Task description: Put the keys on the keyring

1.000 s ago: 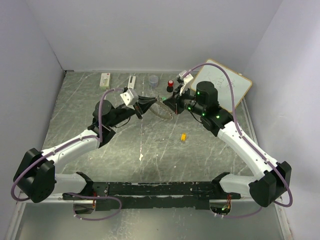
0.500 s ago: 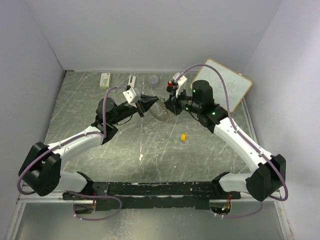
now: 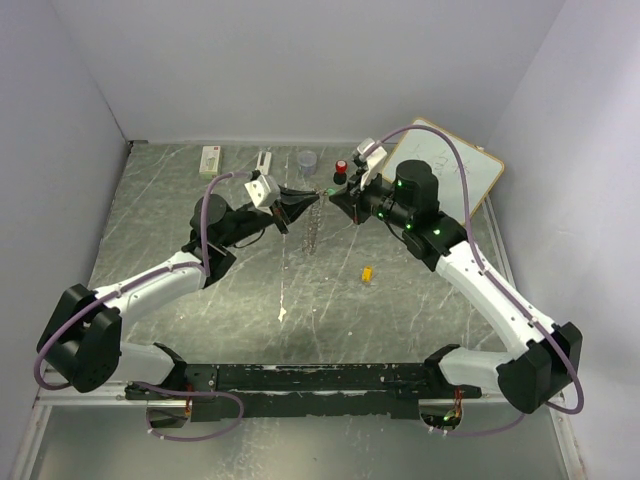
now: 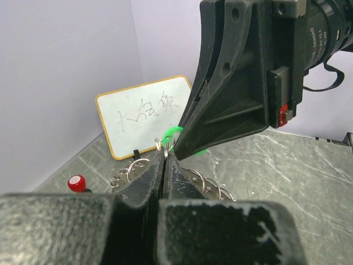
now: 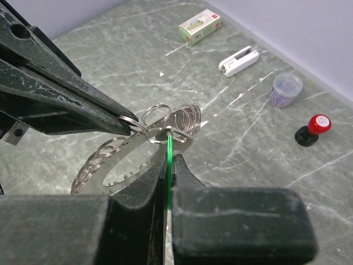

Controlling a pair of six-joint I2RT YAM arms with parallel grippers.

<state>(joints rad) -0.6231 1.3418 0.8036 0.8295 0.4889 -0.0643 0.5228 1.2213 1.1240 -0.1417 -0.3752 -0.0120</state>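
The left gripper (image 3: 300, 203) holds the keyring (image 3: 313, 225) up in the air, above the worktop (image 3: 150, 200). Its jaws are pressed together on one little ring (image 5: 130, 120) at the top, and the rest of the keyring hangs down.

The right gripper (image 3: 335, 203) comes in from the other side, nose to nose with the left one. Its jaws pinch the green key (image 5: 168, 150) flat between them. The top of the green key touches another little ring on the rim. I cannot tell if it is hooked on yet or only pushed against it.

So I think this is the step of getting the green key on. The next move needs small, careful pushing, so the key slips into the gap of the ring. The left gripper must hold steady, or the ring will swing away.

The yellow key (image 3: 367, 272) lies alone on the worktop, well apart from both grippers. It looks like the next one to fetch.
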